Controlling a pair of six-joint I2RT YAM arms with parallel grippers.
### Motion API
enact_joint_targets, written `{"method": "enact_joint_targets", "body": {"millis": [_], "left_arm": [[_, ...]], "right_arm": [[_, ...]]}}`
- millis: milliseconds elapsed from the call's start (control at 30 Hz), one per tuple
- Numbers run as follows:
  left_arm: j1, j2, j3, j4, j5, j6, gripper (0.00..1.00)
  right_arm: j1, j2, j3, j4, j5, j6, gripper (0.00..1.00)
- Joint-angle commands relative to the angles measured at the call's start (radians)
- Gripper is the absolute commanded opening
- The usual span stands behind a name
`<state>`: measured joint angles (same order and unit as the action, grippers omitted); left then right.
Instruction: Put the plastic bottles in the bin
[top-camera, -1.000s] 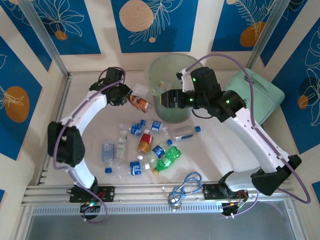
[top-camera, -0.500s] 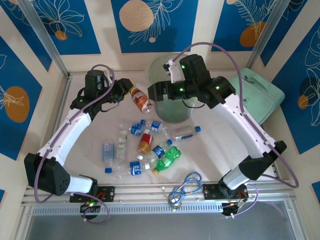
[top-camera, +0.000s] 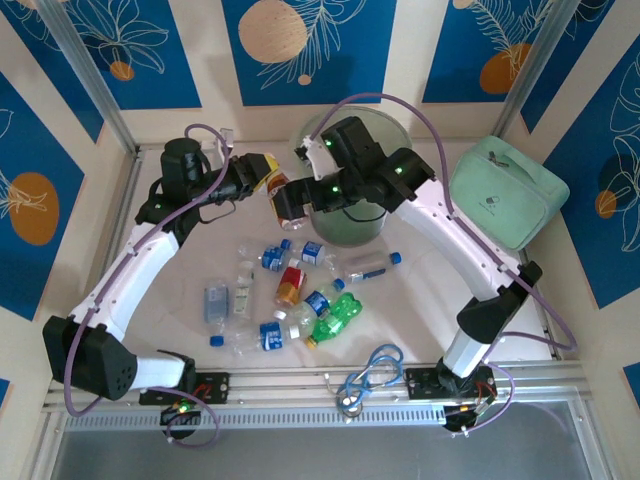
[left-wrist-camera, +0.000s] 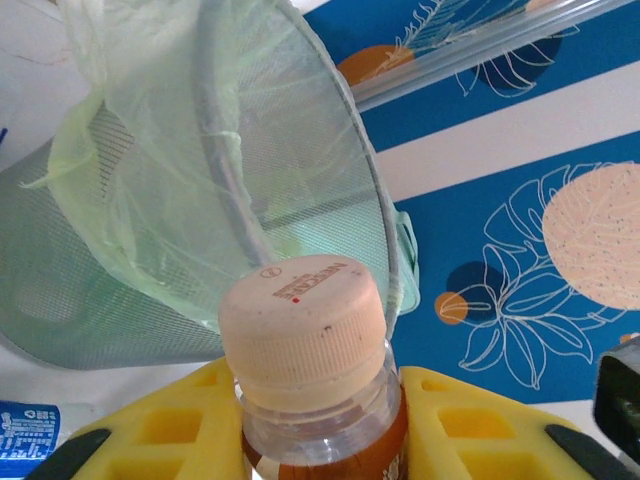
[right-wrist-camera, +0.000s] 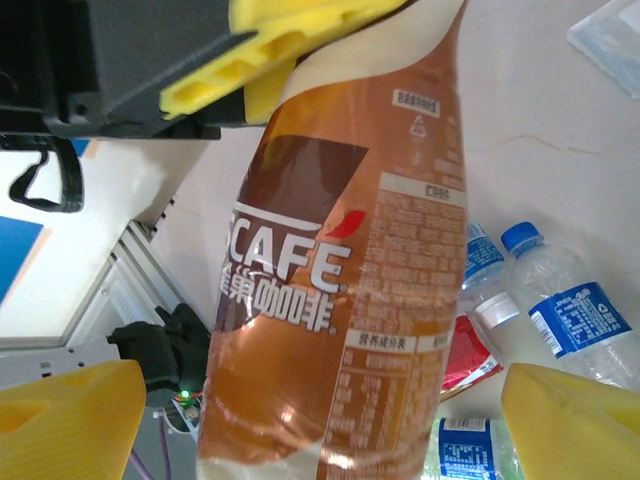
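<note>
Fingers of the left gripper (top-camera: 262, 170) pinch a brown coffee bottle (top-camera: 277, 190) in the air beside the bin (top-camera: 400, 135), above loose bottles (top-camera: 295, 285). From the left wrist, pads (left-wrist-camera: 150, 435) clamp its neck under the cap (left-wrist-camera: 300, 310). From the right wrist, the right gripper (right-wrist-camera: 320, 420) gapes wide around the label (right-wrist-camera: 330, 290), not touching; should the left release before it closes, the bottle would miss the bin.

I work in a robotics lab cell, not a home. An aluminium rail (top-camera: 270, 385) along the bottom of the overhead frame carries my arm bases and loose wiring. The white table (top-camera: 410, 320) is boxed in by printed backdrop panels (top-camera: 310, 45), blue with leaf and orange-disc motifs, between metal posts (top-camera: 90, 75) at upper left and upper right. My left gripper (left-wrist-camera: 320, 430) has yellow ribbed plastic fingers.
</note>
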<state>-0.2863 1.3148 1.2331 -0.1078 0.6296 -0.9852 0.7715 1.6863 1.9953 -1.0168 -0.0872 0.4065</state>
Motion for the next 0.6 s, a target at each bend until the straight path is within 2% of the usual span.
{"method": "enact_joint_targets", "body": {"millis": [0,367,567], "left_arm": [[0.006,-0.024,0.011,0.048,0.057,0.022,0.34],[0.006,-0.034,-0.001,0.051,0.068,0.017,0.32],[0.006,-0.029,-0.013,0.063,0.062,0.003,0.31]], "right_arm": [[0.014,0.013,0.021,-0.039,0.019,-0.027,0.92],[0.028,0.032,-0.001,-0.010,-0.022,-0.005,0.78],[0.032,0.041,-0.003,-0.011,-0.025,-0.009,0.77]]}}
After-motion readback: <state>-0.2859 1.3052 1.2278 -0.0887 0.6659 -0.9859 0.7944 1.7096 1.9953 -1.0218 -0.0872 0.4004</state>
